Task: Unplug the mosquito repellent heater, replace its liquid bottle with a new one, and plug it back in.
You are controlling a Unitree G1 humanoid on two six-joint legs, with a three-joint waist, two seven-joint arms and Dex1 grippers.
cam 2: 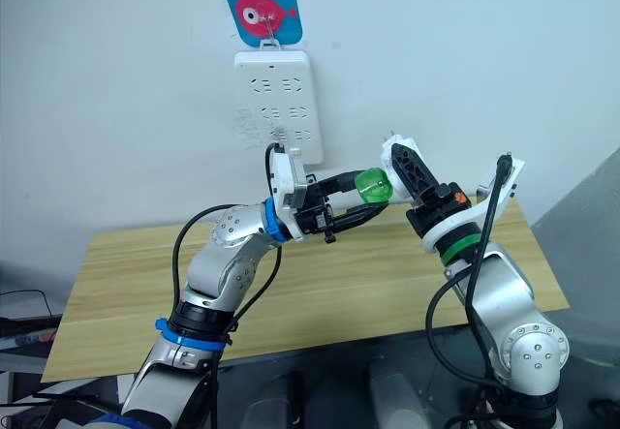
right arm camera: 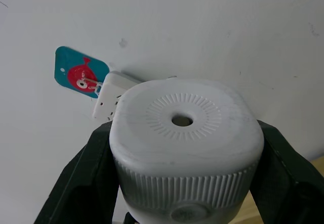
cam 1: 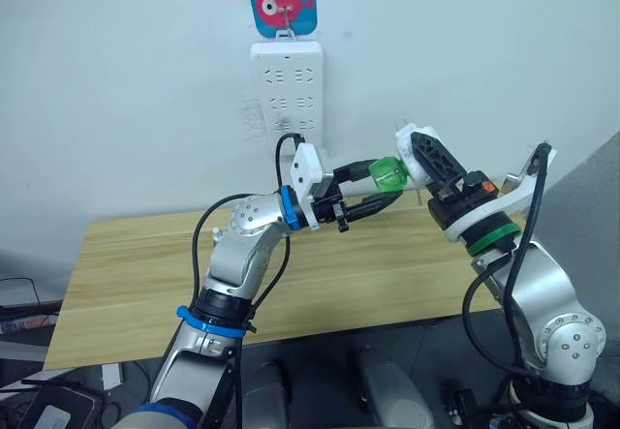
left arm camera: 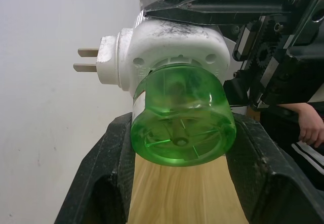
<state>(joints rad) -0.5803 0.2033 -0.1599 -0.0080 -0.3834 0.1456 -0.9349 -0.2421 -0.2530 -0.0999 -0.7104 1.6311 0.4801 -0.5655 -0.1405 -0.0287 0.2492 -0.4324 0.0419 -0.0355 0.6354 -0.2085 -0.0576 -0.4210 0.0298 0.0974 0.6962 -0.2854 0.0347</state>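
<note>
The mosquito repellent heater (cam 1: 408,146), a small white rounded unit with two metal prongs (left arm camera: 87,59), hangs in the air above the table's far edge, below and right of the power strip. My right gripper (cam 1: 422,156) is opening around its body, one black finger on each side (right arm camera: 81,178). A green translucent liquid bottle (left arm camera: 182,128) sticks out of the heater's underside toward my left arm. My left gripper (cam 1: 385,184) is shut on that bottle (cam 1: 387,174), and its two black fingers (left arm camera: 109,163) press the bottle's sides.
A long white power strip (cam 1: 287,90) hangs on the wall under a blue card with a red fish (cam 1: 281,0). The wooden table (cam 1: 145,274) lies below both arms. A person's hand (left arm camera: 310,125) shows behind my right gripper.
</note>
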